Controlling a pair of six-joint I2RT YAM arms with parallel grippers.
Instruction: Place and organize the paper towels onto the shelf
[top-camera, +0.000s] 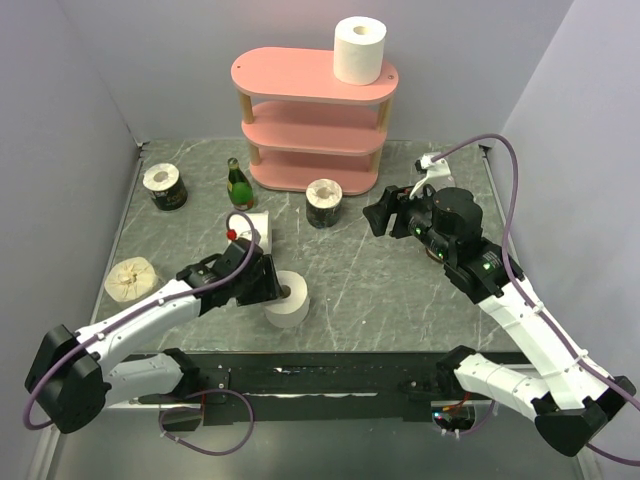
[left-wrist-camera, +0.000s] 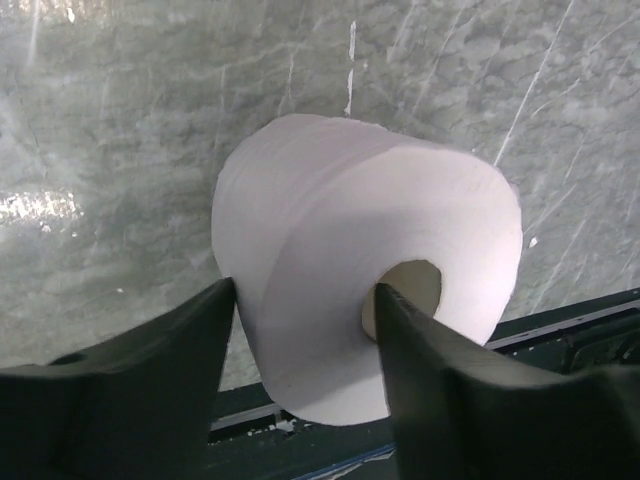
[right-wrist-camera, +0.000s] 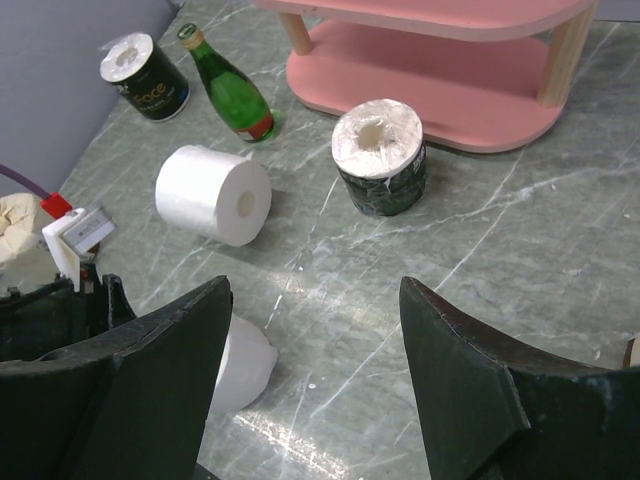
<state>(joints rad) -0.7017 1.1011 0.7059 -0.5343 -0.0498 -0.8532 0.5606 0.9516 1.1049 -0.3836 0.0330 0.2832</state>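
White roll (left-wrist-camera: 350, 200) is being straddled by left gripper (left-wrist-camera: 305, 290), grip unconfirmed. It is being judged light, soft, crushable; wall-and-core hold advised. Right gripper (right-wrist-camera: 315, 290) is being held open, empty.

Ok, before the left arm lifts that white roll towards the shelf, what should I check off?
1. Left claw straddles the white paper roll standing on its end: ok.
2. Grip firm on it: cannot tell.
3. Right claw open, holding nothing: ok.
4. Bare space atop the pink three-tier shelf beside the upright white roll: ok.
5. Low approach to the shelf free: not ok; the green glass bottle and a dark-wrapped roll stand before it.
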